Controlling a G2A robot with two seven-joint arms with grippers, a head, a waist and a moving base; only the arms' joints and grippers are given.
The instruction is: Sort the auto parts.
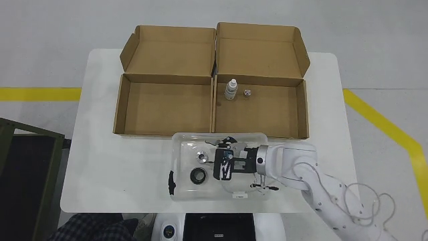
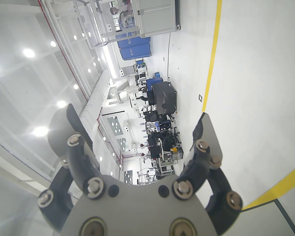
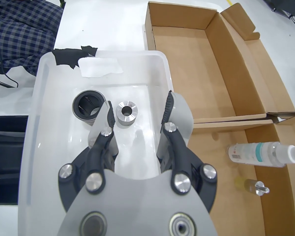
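Observation:
A clear plastic bin (image 1: 180, 140) (image 3: 39, 79) sits at the table's front. Inside lie a silver metal bushing (image 1: 200, 155) (image 3: 126, 113) and a black bearing ring (image 1: 198, 175) (image 3: 88, 106). My right gripper (image 1: 223, 163) (image 3: 140, 114) hangs open over the bin, its fingers just short of the bushing, nothing held. Two open cardboard boxes stand behind: the left one (image 1: 164, 107) (image 3: 194, 57) is bare, the right one (image 1: 267, 110) holds a white spray bottle (image 1: 231, 90) (image 3: 260, 154) and a small metal part (image 1: 247, 93) (image 3: 257, 187). My left gripper (image 2: 137, 124) is open, pointing away into the room.
The white table (image 1: 97, 147) has bare room left of the boxes and at the right edge. Black tape (image 3: 71, 55) sticks on the bin's rim. A person in checked clothing (image 3: 17, 25) holding a controller sits at the table's front left.

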